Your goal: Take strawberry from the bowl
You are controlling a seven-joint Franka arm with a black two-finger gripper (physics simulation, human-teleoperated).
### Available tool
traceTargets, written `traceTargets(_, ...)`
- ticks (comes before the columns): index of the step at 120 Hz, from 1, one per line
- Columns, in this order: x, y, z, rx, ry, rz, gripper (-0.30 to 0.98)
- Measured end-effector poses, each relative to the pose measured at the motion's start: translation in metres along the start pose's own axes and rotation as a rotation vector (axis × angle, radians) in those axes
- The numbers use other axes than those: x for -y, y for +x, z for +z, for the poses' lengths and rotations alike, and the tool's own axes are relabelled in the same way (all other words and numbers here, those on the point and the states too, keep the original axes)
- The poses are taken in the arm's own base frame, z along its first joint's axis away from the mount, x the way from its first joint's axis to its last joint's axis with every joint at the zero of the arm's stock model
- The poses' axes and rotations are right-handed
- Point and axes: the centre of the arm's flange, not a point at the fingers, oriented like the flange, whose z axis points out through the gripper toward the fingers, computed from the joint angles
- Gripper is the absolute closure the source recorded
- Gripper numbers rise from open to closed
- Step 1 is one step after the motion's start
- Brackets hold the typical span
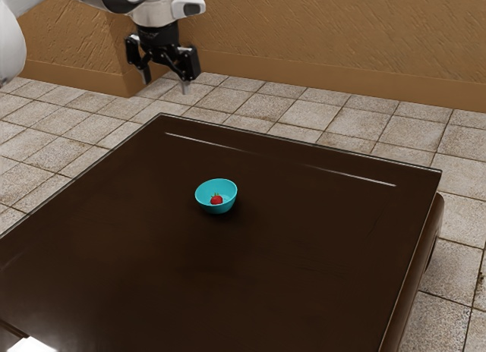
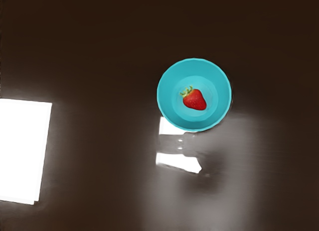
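Exterior view | strawberry (image 1: pixel 216 201) is being cradled inside turquoise bowl (image 1: pixel 206 192) | gripper (image 1: pixel 165 85) is being held higher than bowl, fingers spread apart

A glossy, dark-brown tabletop (image 1: pixel 304 253) with straight edges, a round turquoise bowl (image 2: pixel 195 67) upright on it, bright white reflections (image 2: pixel 24 151) across the surface.

The bowl (image 2: pixel 194 66) opens upward — walls (image 2: pixel 166 99) ring the strawberry (image 2: pixel 196 100).
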Motion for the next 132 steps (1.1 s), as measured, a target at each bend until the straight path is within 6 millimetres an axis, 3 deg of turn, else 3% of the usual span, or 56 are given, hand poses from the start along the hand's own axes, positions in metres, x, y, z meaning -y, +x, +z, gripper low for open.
traceTargets(4,-0.001,0.001,0.004,0.006,0.0,-0.004,0.0)
traceTargets(12,-0.006,0.009,0.031,0.044,0.013,-0.01,0.0)
traceTargets(27,0.007,0.001,0.117,0.164,-0.012,-0.049,0.0)
traceTargets(45,-0.001,-0.012,0.183,0.219,-0.08,-0.059,0.12)
traceTargets(71,-0.027,0.011,0.253,0.15,-0.119,-0.035,0.29)
traceTargets(84,-0.041,0.033,0.276,0.106,-0.12,-0.017,0.35)
traceTargets(97,-0.029,0.055,0.311,0.092,-0.112,-0.036,0.39)
traceTargets(132,-0.034,0.076,0.376,0.085,-0.135,-0.028,0.42)
